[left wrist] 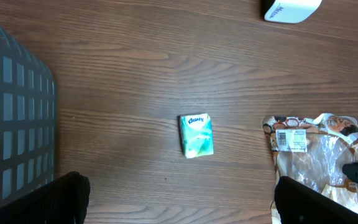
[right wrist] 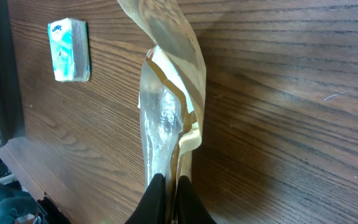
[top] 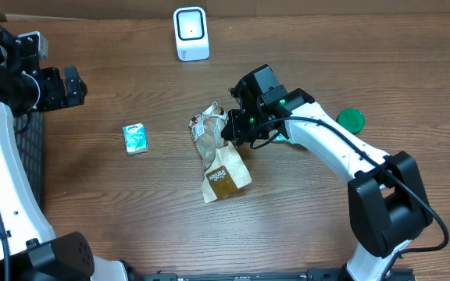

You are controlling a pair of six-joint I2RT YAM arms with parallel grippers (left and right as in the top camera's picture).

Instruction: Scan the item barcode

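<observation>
The item is a crinkled clear-and-tan plastic bag (top: 219, 160) in the middle of the table, its lower end lying on the wood and its upper end lifted. My right gripper (top: 228, 129) is shut on the bag's upper edge; in the right wrist view the thin bag (right wrist: 166, 106) is pinched between the two black fingertips of the right gripper (right wrist: 169, 186). A white barcode label (left wrist: 291, 140) shows on the bag (left wrist: 312, 165) in the left wrist view. The white scanner (top: 191, 33) stands at the back centre. My left gripper (top: 75, 86) hovers at the far left, open and holding nothing (left wrist: 179, 199).
A small pale green tissue pack (top: 134, 139) lies left of the bag. A black mesh basket (left wrist: 11, 124) sits at the left edge of the table. A green round object (top: 351, 119) lies just beyond the right arm.
</observation>
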